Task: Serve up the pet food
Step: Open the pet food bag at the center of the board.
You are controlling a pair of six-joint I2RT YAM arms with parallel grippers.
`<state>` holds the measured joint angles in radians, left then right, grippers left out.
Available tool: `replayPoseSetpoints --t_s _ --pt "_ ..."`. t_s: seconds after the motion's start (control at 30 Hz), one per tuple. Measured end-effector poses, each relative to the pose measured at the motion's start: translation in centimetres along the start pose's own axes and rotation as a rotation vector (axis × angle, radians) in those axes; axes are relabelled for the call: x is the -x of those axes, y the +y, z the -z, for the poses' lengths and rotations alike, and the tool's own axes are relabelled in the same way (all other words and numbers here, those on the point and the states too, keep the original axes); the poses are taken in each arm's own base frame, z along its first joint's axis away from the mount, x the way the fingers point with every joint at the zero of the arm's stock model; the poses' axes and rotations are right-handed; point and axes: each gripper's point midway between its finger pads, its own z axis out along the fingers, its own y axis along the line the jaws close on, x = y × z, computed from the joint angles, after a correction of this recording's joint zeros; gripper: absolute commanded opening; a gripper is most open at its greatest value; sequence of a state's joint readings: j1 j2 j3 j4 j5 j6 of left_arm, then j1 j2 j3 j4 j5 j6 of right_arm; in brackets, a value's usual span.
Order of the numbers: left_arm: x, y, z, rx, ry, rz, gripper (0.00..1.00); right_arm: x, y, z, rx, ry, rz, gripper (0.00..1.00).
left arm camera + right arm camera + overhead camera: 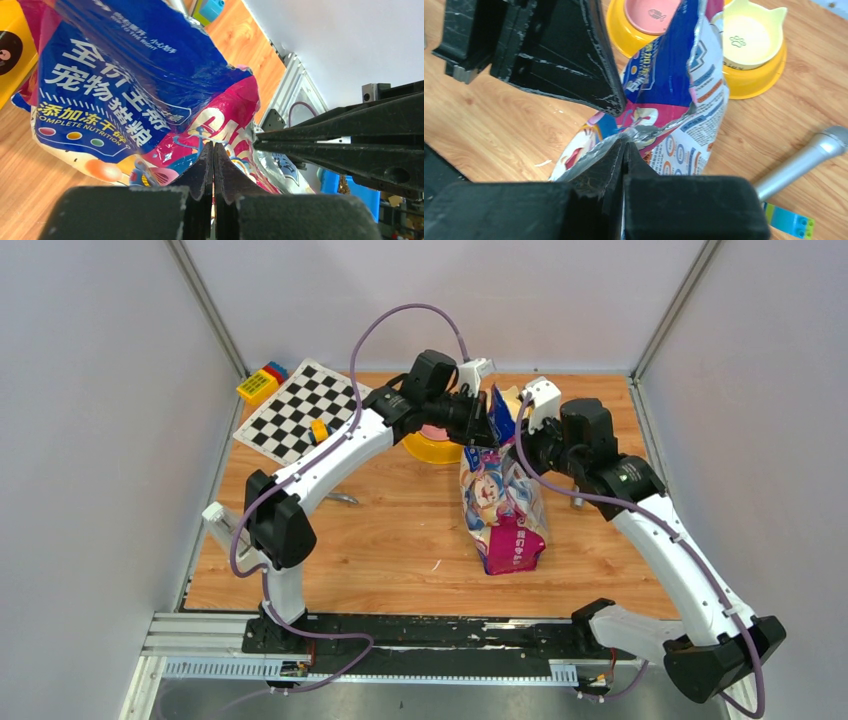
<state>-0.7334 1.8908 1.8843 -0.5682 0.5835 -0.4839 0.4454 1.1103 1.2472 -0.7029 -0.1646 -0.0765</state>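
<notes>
A: Nearest first. Left gripper: pressed together, pinching the bag at its top film.

B: Right gripper: likewise pressed together, pinching the torn silver lip on the other side. Step in hand, probably: pulling the mouth open.

A: Pet food?

B: None in view. Presumably inside the bag, mid-table, top held up between the two arms.

A: So: pull apart slowly and evenly, straight outward. Grip the lip only, not the body. No jerking, or risk of a tear down the side and a spill.

B: Hold the mouth high, base on the wood. Mind the feeder just behind; aim the opening that way.

A: Farther back-left, checkerboard. Ignore.
</notes>
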Motion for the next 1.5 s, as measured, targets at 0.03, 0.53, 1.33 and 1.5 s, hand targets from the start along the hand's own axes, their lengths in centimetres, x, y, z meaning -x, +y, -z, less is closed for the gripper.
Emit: replayPoseSetpoints --t_s 0.03,0.53,1.33,1.5 --pt "0.0 0.1 0.0 0.003 0.0 0.0 0.0 0.0 -0.2 0.0 -0.017 0.0 0.008 0.0" --pt "0.2 0.8 0.6 0.076 -0.003 0.0 0.11 -0.1 -3.8 0.8 -0.22 0.015 0.075 0.23" --pt "11.0 6.6 4.0 0.053 -0.21 -0.042 0.69 8.4 -9.6 -4.4 -0.158 -0.179 -0.218 0.45" --pt "10.7 5.8 3.4 0.0 -0.193 0.0 0.69 7.5 -7.1 -5.2 0.0 -0.163 -0.267 0.46"
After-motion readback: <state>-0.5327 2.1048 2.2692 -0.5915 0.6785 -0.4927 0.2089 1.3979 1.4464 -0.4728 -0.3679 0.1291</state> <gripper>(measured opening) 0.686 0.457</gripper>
